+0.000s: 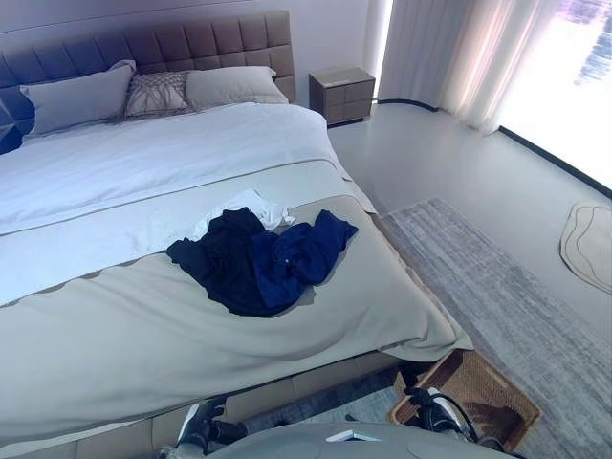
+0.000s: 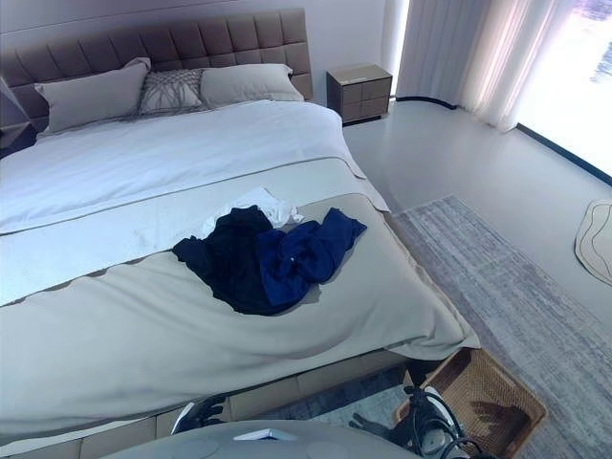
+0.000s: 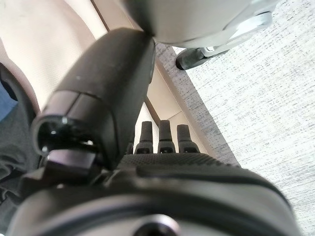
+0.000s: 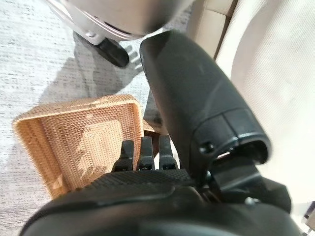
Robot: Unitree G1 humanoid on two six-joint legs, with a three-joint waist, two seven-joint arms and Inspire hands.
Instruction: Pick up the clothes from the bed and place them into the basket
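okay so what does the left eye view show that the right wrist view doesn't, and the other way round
The left eye view shows the clothes heaped on the bed, a black, a blue and a white piece, plus the pillows and the nightstand. Only the right wrist view shows the right robot hand up close, fingers straight and empty, hanging over the basket's inside, which holds nothing. Both show the wicker basket on the grey rug by the bed's corner.

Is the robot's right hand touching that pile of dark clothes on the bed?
Apart. The left eye view shows the clothes lying mid-bed while the right hand hangs low beside the basket on the floor.
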